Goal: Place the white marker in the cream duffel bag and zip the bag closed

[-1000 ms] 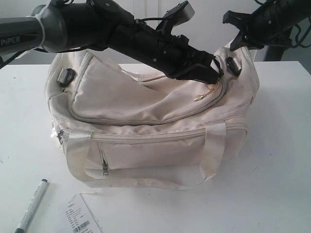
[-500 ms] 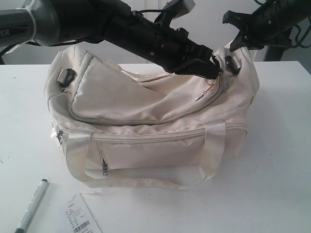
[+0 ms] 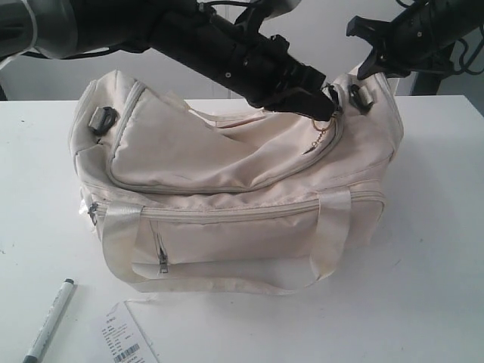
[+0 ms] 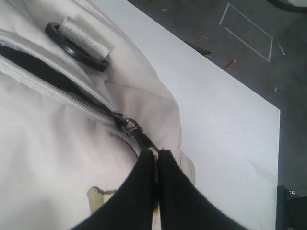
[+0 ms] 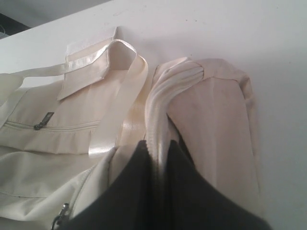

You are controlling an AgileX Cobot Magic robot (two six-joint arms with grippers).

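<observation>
Left gripper [image 4: 156, 160] clenched on zipper pull [image 4: 135, 130]; right gripper [image 5: 157, 152] grips bag [image 3: 227, 155] end fold; marker [image 3: 50, 320] on open table [image 3: 431, 287]

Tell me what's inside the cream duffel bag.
Through the open zipper gap only dark lining shows; nothing lying inside is visible. Fabric covers the rest of the cream duffel bag interior. The white marker lies outside, on the table.

Found the duffel bag [image 3: 227, 174] on the table [image 3: 423, 287], directly beneath both grippers. Noted the left gripper [image 3: 327, 102] on the zipper pull [image 4: 134, 130] at the bag's top, the right gripper [image 3: 369, 66] near it, on what looked like a fold at the bag's end. Spotted the marker [image 3: 50, 321] and paper tag [image 3: 125, 340] side by side on the table, well apart from both grippers.
</observation>
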